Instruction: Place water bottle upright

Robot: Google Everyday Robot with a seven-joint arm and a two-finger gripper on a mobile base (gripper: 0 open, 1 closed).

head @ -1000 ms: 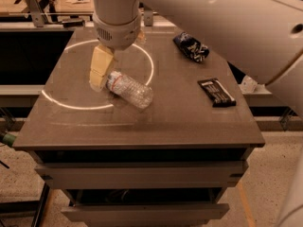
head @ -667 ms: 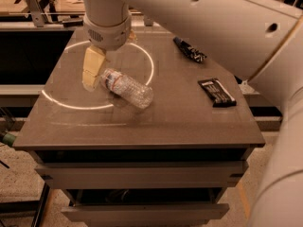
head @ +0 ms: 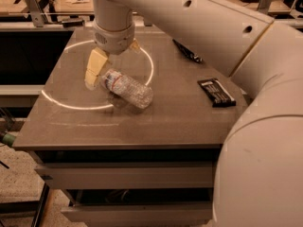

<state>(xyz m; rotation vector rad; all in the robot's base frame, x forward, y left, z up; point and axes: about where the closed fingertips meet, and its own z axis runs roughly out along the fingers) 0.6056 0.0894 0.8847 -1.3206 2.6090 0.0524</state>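
Note:
The water bottle [head: 129,89] lies on its side on the grey table [head: 142,122], across the edge of a pale ring marked on the top. It is clear and crinkled, with its cap and red-and-white label end pointing to the upper left. My gripper [head: 113,65] hangs straight down over the cap end. It is open: one tan finger [head: 94,67] stands just left of the cap and the other finger [head: 135,45] is behind the bottle. The bottle is not held.
A black snack bar [head: 216,91] lies at the table's right side. A dark packet [head: 188,52] lies at the back right, partly hidden by my arm. My white arm [head: 255,126] fills the right of the view. Other benches stand behind.
My arm has swung nearer and now covers more of the right side. The gripper shifted slightly left beside the cap. The bottle has not moved.

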